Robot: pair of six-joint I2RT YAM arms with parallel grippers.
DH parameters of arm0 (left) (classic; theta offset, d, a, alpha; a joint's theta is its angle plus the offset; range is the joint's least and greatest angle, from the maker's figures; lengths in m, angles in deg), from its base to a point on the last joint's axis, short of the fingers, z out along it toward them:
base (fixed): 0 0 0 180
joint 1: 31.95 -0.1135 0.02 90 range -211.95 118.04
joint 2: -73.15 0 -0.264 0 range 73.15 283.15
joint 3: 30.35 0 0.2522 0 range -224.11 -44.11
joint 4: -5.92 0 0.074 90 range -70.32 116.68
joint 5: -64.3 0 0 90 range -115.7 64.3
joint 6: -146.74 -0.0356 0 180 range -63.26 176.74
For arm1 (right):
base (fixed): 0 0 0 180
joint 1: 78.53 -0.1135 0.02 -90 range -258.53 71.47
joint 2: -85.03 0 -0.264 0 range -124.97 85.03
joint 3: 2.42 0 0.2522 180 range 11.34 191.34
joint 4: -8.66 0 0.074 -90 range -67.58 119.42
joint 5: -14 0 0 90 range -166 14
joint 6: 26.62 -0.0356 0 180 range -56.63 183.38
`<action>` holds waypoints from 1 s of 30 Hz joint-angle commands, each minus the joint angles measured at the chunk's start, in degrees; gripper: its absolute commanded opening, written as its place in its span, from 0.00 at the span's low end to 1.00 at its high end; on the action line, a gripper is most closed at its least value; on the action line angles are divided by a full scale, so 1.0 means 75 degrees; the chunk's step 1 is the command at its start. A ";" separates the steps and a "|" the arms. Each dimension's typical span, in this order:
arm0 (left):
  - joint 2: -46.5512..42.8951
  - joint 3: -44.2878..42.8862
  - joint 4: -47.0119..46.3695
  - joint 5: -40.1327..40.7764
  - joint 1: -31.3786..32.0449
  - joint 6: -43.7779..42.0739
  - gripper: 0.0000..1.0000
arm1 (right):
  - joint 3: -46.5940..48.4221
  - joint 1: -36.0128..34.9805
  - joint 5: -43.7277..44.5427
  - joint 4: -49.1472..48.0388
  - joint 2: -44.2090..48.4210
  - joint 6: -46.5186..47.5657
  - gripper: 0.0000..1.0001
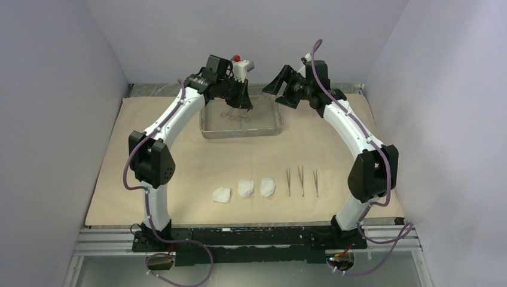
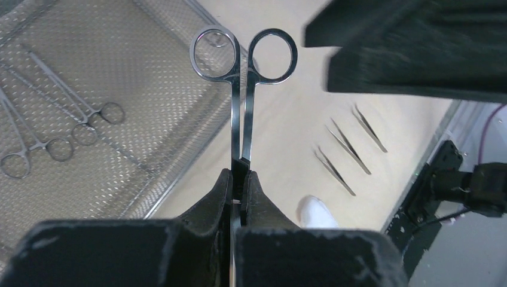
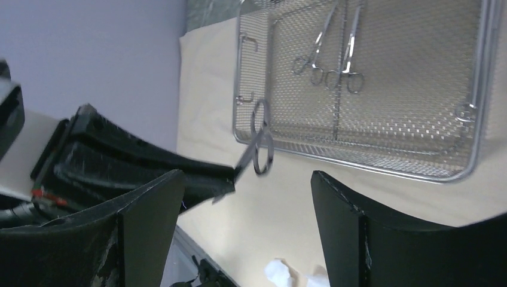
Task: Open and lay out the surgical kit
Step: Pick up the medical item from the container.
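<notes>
1. Your wrap cloth (image 1: 179, 179) lies opened flat under the tray (image 1: 239, 136); I judge that step done.
2. Three gauze pads (image 1: 246, 189) sit in a row on the near side of the tray, laid out.
3. Your left gripper (image 2: 240, 179) is pressed together, pinching one clamp (image 2: 236, 119) by its tip, raised over the tray with its rings pointing away from the pads.
4. Two clamps (image 1: 231, 115) lie inside the tray, not yet laid out.
5. Your right gripper (image 3: 248, 191) hangs spread wide and empty above the tray's right end.
6. Three tweezers (image 1: 302, 181) lie side by side, near-right of the tray; only the clamps need placing.
</notes>
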 commanded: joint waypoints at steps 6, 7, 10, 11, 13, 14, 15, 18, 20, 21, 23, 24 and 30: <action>-0.0922 0.0271 -0.0035 -0.0761 0.0278 -0.0250 0.00 | 0.1322 -0.0003 -0.1245 0.0801 -0.0726 -0.0456 0.78; -0.0947 0.0292 -0.0015 -0.0763 0.0280 -0.0290 0.00 | 0.1476 0.0002 -0.1386 0.1067 -0.0830 -0.0446 0.75; -0.1010 0.0279 0.0121 -0.0647 0.0280 -0.0388 0.00 | 0.1410 0.0032 -0.1814 0.1066 -0.0820 -0.0560 0.60; -0.1030 0.0268 0.0152 -0.0620 0.0280 -0.0398 0.00 | 0.1215 0.0037 -0.1887 0.0848 -0.0707 -0.0654 0.53; -0.1083 0.0272 0.0179 -0.0578 0.0280 -0.0359 0.00 | 0.0870 0.0074 -0.1932 0.0429 -0.0438 -0.0820 0.39; -0.1124 0.0266 0.0183 -0.0570 0.0280 -0.0324 0.00 | 0.0726 0.0079 -0.1980 0.0178 -0.0330 -0.0861 0.32; -0.1163 0.0265 0.0166 -0.0587 0.0280 -0.0273 0.00 | 0.0562 0.0093 -0.2044 -0.0023 -0.0225 -0.0902 0.25; -0.1303 0.0232 0.0093 -0.0623 0.0279 0.0017 0.13 | 0.0089 0.0113 -0.2063 -0.0787 0.0203 -0.1006 0.05; -0.1413 0.0207 -0.0029 -0.0409 0.0280 0.0435 0.51 | -0.0327 0.0114 -0.1913 -0.1477 0.0559 -0.1178 0.00; -0.1483 0.0196 -0.0108 -0.0138 0.0280 0.0768 0.64 | -0.0545 0.0119 -0.1810 -0.1879 0.0763 -0.1273 0.00; -0.1609 0.0186 -0.0236 0.0346 0.0280 0.1492 0.78 | -0.0948 0.0122 -0.1507 -0.2685 0.1168 -0.1460 0.00; -0.1685 0.0173 -0.0295 0.0519 0.0280 0.1814 0.83 | -0.1101 0.0130 -0.1371 -0.3032 0.1324 -0.1527 0.00; -0.2158 0.0559 -0.1436 -0.0265 0.0257 0.3704 0.96 | -0.1813 0.0142 -0.0800 -0.4510 0.2127 -0.1925 0.00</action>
